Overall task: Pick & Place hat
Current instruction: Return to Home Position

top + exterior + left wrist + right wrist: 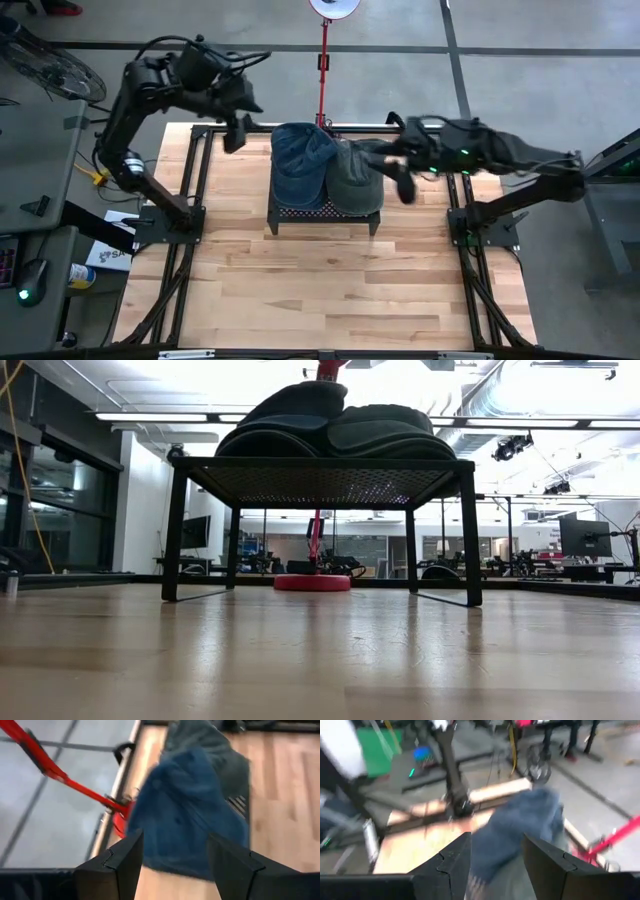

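Two cap stacks: the blue denim caps (303, 160) are lying piled on the left half of the black mesh-topped metal shelf (325, 209), and the gray fabric caps (355, 176) are lying piled on its right half. The piles are touching along the middle, and in the low view both are sitting within the shelf's edges.
Shelf: it is standing at the middle of the far edge of the light wooden worktop (320, 290).
Left gripper (238, 132): it is hanging just off the shelf's far left corner, with its fingers standing apart and nothing between them.
Right gripper (403, 183): it is hanging just beside the shelf's right edge, close to the gray pile, with its fingers likewise spread and empty.
Step in hand: with both grippers empty and the shelf loaded, the placing looks finished. What is remaining is taking both arms home.
Doing it well: each arm should be lifting clear first, then pulling back toward its own side edge of the worktop, so no finger is catching a brim. The right arm is calling for the most care because it is nearest a pile.
Watching for: the red metal stand pole (323, 60) is rising just inside the far edge behind the shelf, so the left arm's swing should be bending away from it.
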Controlling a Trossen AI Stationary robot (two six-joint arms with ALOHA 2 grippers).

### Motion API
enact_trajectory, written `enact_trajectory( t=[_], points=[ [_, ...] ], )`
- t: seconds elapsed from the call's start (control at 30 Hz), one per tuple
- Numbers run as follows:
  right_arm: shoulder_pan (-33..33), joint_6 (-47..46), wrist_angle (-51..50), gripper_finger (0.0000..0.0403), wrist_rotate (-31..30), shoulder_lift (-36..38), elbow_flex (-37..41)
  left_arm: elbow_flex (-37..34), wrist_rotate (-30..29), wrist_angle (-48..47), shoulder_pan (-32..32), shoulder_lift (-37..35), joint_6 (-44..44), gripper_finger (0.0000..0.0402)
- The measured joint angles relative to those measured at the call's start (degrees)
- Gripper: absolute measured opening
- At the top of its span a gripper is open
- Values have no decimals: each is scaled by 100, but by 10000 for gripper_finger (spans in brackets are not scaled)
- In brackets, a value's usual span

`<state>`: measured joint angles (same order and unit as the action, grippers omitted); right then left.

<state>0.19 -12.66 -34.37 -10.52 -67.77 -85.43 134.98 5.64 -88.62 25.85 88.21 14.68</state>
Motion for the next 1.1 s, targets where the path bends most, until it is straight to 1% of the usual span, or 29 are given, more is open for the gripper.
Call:
enact_trajectory(
  t=[0.07,0.13,0.2,0.27,0.37,0.43,0.53,0.73,0.8,0.87,0.97,1.1],
  points=[
    [231,-147,-634,165,-58,253,0,-3,214,-180,0,-116,-10,205],
    [506,-258,-1191,165,-255,444,0,-91,737,-99,2,-306,-54,205],
    [807,-467,-1591,165,-629,600,0,-218,1314,-66,2,-509,72,205],
    [1125,-730,-1816,165,-1174,703,0,-436,1632,-97,-3,-747,198,205],
    [1631,-986,-1985,165,-1892,752,18,-1028,1668,-56,0,-1241,188,205],
    [1910,-1026,-1731,165,-2205,804,214,-1637,1633,206,2,-1687,83,205],
    [2175,-1046,-768,165,-2228,1092,1044,-2855,1662,917,1,-2530,-159,205],
    [2286,-1052,2580,165,-1427,2086,3562,-5584,1754,2780,2,-4354,-986,205],
    [2286,-1038,3597,165,-1249,2409,4305,-6406,1783,3486,2,-4883,-1275,205],
    [2286,-983,4405,165,-1148,2755,4925,-7172,1806,4160,0,-5384,-1517,205],
    [2284,-947,5094,165,-1218,3298,5641,-8161,1803,5092,0,-6012,-1938,205],
    [2208,-819,5580,165,-1373,3989,6405,-9216,1739,5968,0,-6653,-2450,205]
  ],
)
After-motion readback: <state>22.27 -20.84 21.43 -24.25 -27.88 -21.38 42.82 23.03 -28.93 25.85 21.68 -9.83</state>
